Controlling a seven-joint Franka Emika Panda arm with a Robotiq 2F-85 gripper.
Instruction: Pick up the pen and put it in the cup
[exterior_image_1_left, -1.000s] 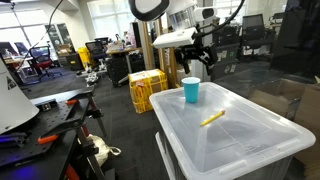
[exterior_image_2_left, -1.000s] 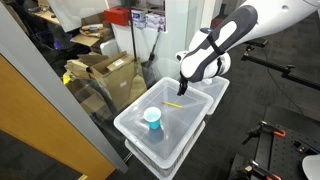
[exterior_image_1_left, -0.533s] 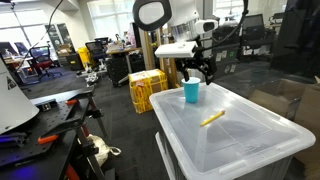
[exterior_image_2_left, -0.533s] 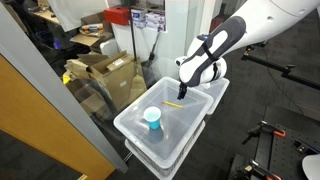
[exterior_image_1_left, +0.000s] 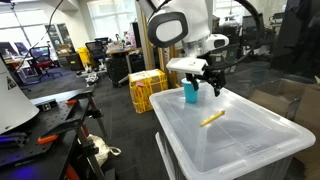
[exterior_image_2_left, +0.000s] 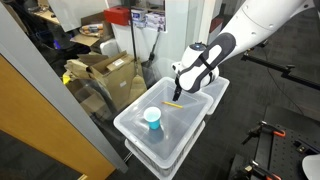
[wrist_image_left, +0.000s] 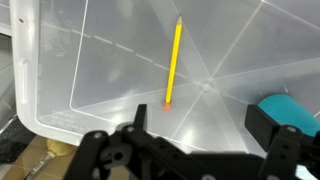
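Note:
The yellow pen (wrist_image_left: 173, 62) lies flat on the clear lid of a plastic bin (wrist_image_left: 90, 80); it shows in both exterior views (exterior_image_1_left: 212, 118) (exterior_image_2_left: 173, 104). The light blue cup (exterior_image_1_left: 190, 92) stands upright on the same lid (exterior_image_1_left: 240, 145), apart from the pen, and also shows in an exterior view (exterior_image_2_left: 152, 119) and at the right edge of the wrist view (wrist_image_left: 292, 108). My gripper (wrist_image_left: 200, 122) is open and empty. It hovers above the lid, near the pen's reddish tip, beside the cup (exterior_image_1_left: 208, 86) (exterior_image_2_left: 180, 95).
A yellow crate (exterior_image_1_left: 146, 90) stands on the floor behind the bin. Cardboard boxes (exterior_image_2_left: 105, 70) sit next to a pillar. A workbench with tools (exterior_image_1_left: 40, 110) is to one side. The lid (exterior_image_2_left: 180, 132) rests on stacked clear bins.
The arm has come lower, closer to the pen. The pen and cup have not moved.

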